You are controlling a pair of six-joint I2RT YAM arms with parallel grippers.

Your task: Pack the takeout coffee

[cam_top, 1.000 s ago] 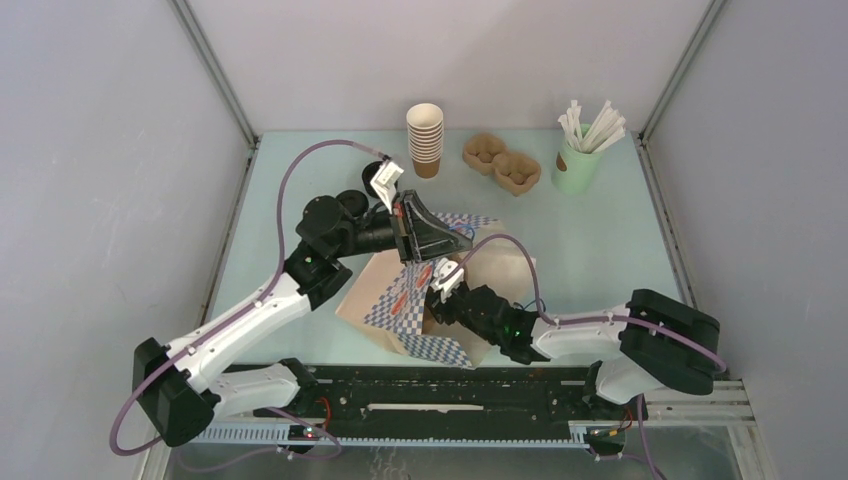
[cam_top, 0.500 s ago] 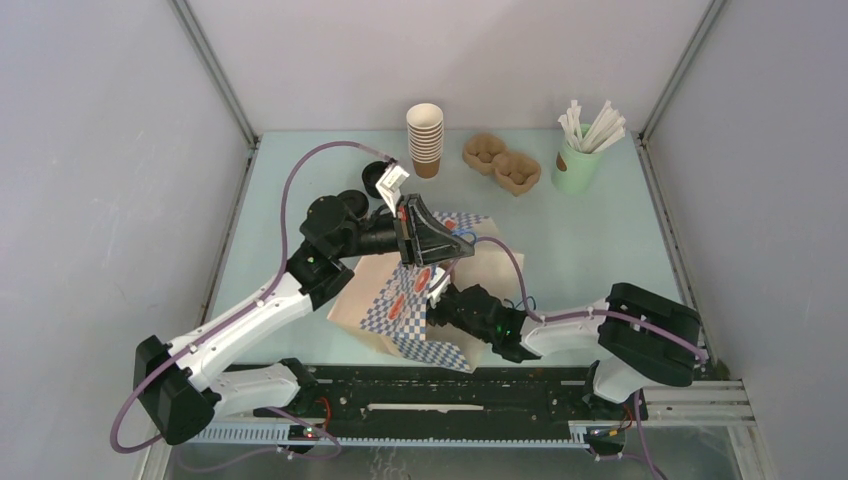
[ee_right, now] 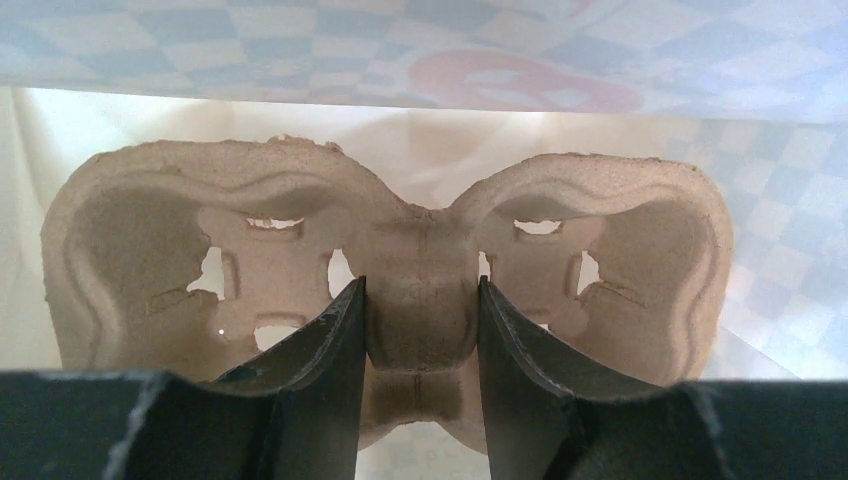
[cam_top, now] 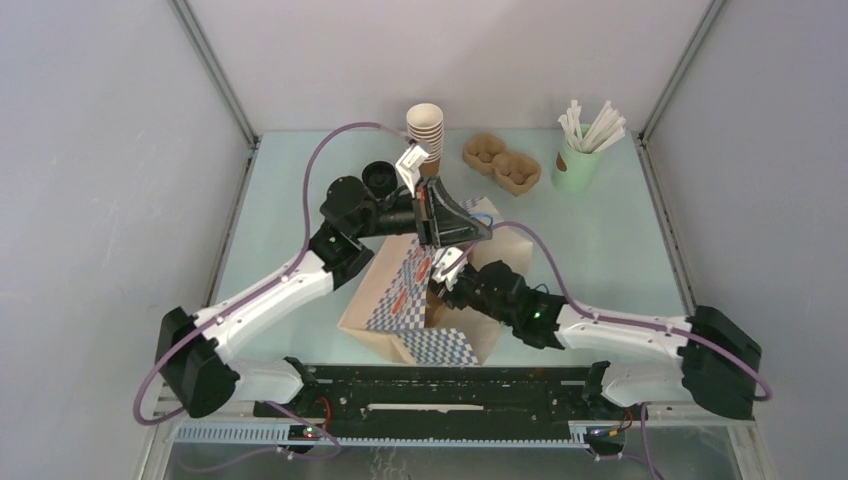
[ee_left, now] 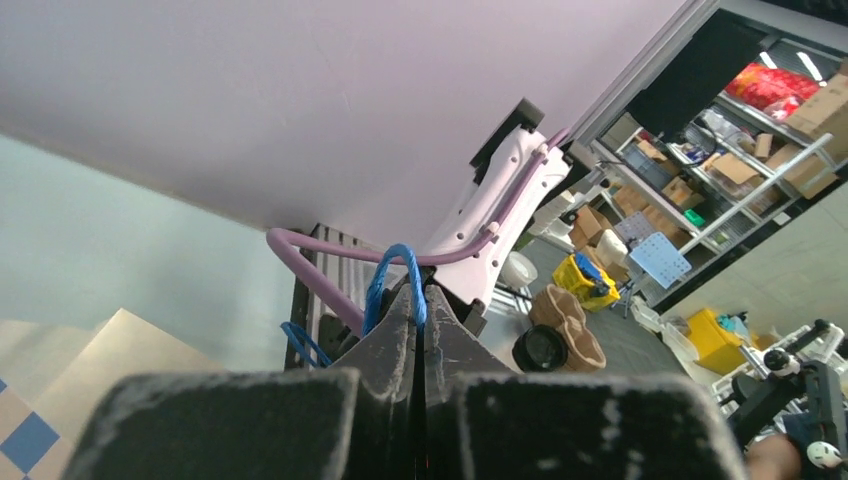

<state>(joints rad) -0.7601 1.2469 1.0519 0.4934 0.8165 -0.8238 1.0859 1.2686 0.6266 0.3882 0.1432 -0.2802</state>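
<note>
The takeout coffee shows as a stack of brown kraft cups (cam_top: 425, 140) at the back of the table, away from both grippers. A blue-checked paper bag (cam_top: 400, 310) stands in the middle. My left gripper (cam_top: 478, 228) (ee_left: 417, 297) is shut on the bag's blue rope handle (ee_left: 392, 275), holding it up. My right gripper (ee_right: 420, 300) reaches into the bag's mouth, and its fingertips are hidden there in the top view. It is shut on the centre post of a brown moulded-pulp cup tray (ee_right: 150, 250), which lies inside the bag against the pale lining.
A second pulp cup tray (cam_top: 502, 163) sits at the back, right of the cup stack. A pale green cup with white straws (cam_top: 578, 165) stands at the back right. Grey walls close in the table on three sides.
The left arm has moved back and to the right with the bag handle. The right arm has risen and lifted the tray a little. The bag has shifted slightly.
</note>
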